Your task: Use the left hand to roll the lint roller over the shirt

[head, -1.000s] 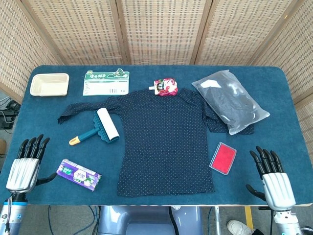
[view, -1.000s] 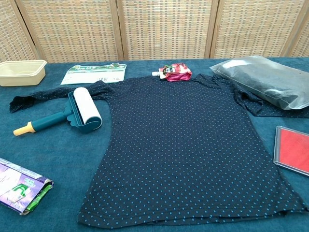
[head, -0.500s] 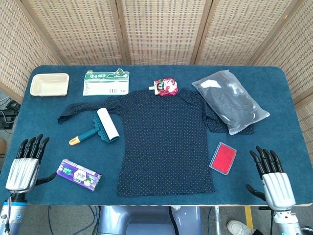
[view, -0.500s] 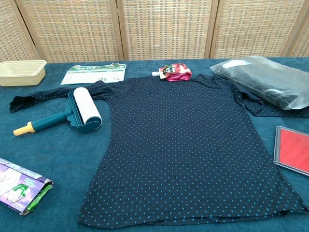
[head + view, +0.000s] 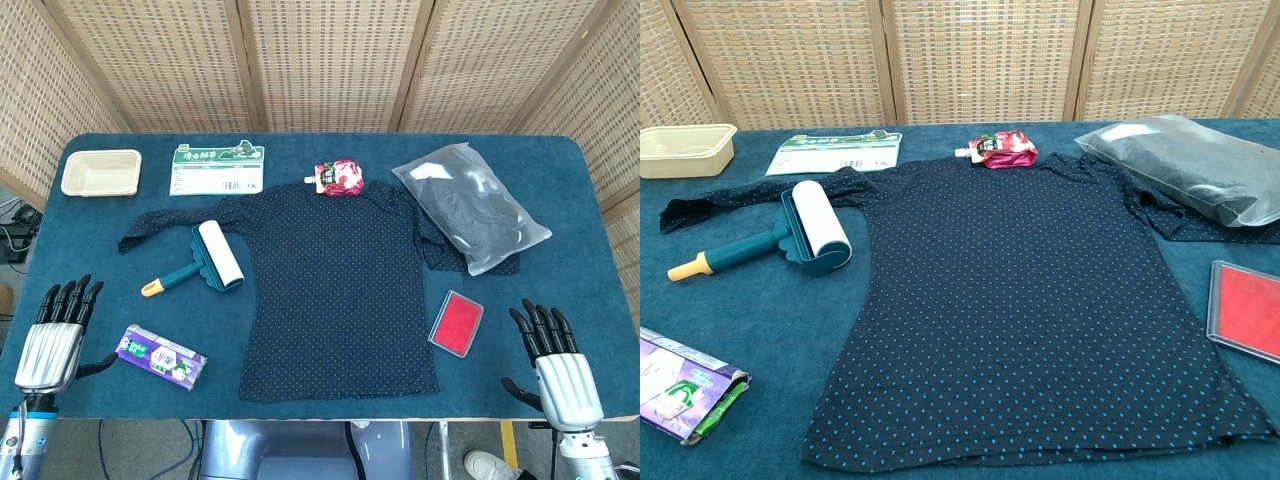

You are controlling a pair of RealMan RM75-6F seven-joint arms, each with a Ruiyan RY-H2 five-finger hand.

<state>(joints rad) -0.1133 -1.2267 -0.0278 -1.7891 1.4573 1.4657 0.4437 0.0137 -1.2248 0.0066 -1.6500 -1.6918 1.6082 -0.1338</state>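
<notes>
A dark navy shirt [image 5: 340, 290] [image 5: 1030, 300] with small blue dots lies flat in the middle of the blue table. The lint roller [image 5: 205, 260] [image 5: 790, 240], teal with a white roll and a yellow handle tip, lies on the table beside the shirt's left sleeve. My left hand [image 5: 52, 340] is open at the table's near left corner, well away from the roller, fingers straight and holding nothing. My right hand [image 5: 560, 365] is open at the near right corner. Neither hand shows in the chest view.
A purple packet [image 5: 160, 356] lies near my left hand. A cream tray [image 5: 101, 172] and a green-white card [image 5: 217, 168] sit at the back left. A red pouch [image 5: 340, 178], a clear bag of dark cloth [image 5: 470, 205] and a red box [image 5: 456, 322] lie around the shirt.
</notes>
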